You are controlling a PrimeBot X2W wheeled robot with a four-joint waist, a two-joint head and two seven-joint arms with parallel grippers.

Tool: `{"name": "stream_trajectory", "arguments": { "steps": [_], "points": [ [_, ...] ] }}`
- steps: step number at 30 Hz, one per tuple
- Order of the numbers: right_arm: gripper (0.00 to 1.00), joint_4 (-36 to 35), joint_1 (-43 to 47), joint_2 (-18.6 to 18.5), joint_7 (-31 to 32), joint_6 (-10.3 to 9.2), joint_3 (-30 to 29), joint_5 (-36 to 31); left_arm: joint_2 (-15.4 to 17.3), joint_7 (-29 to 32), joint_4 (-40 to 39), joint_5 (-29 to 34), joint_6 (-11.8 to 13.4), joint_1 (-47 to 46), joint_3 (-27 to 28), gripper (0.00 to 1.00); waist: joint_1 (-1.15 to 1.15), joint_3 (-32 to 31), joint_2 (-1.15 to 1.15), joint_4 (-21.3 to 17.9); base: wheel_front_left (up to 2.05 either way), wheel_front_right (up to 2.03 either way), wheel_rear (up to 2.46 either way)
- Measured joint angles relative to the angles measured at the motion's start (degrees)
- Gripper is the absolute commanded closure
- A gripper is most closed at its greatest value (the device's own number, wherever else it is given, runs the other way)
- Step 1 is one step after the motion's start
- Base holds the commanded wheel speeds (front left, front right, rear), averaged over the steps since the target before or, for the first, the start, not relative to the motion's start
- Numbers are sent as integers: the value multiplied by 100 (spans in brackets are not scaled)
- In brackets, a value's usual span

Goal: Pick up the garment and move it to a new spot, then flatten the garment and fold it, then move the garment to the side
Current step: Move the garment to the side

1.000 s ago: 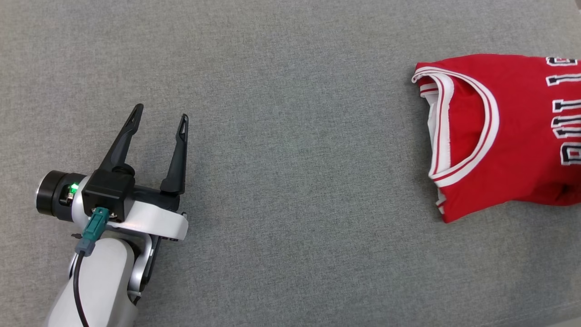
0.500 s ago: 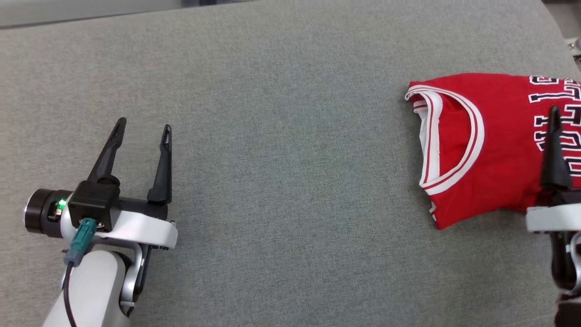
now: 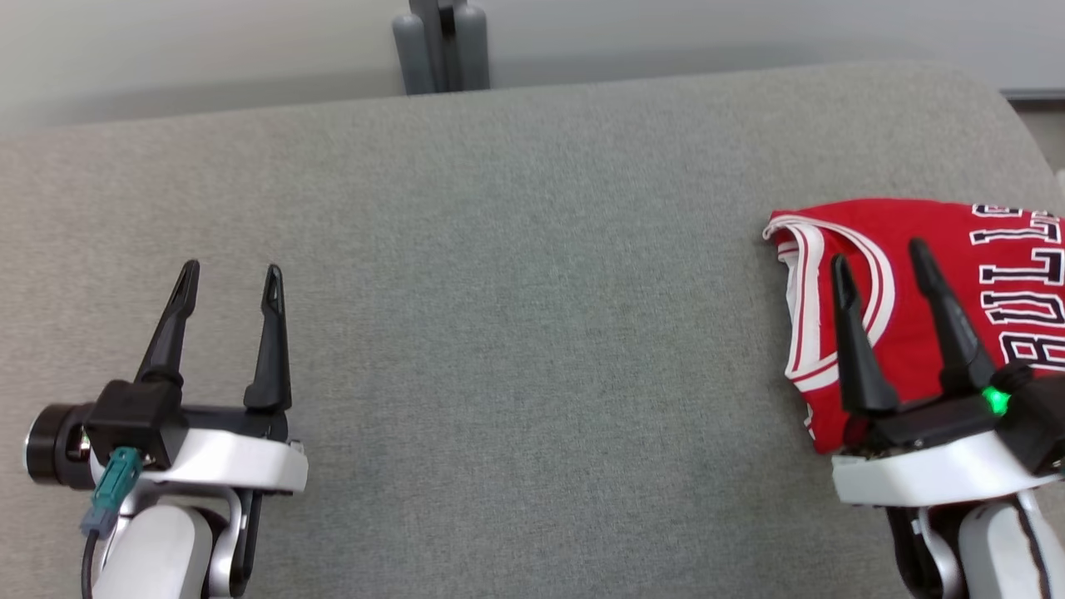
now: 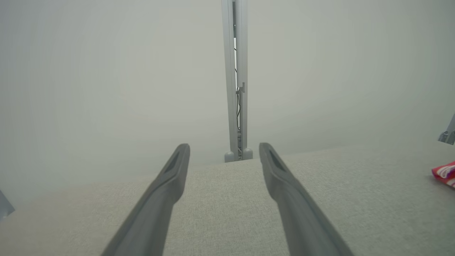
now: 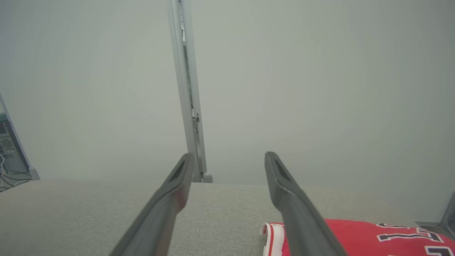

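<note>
Red jersey point(image 3: 907, 349) folded at the right edge of the grey surface point(image 3: 532, 291), right gripper point(image 3: 879, 254) – half in view before – fingers spread over its collar end, left gripper point(image 3: 232, 268) released, empty, well apart

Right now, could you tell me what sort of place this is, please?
Probably a robotics test room: a grey fabric-covered table, a bare pale wall with a grey metal post, and a folded red jersey with white trim.
</note>
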Motion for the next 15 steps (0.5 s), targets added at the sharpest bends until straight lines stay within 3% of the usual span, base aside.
{"name": "stream_trajectory", "arguments": {
  "steps": [15],
  "points": [
    [0, 672, 705, 10, 182, 0, -197, -58, 13, 104, -202, -107, 151, 949, -112, 0, 0, -1015, 0, 234, 0, 0, 0]
  ]
}}
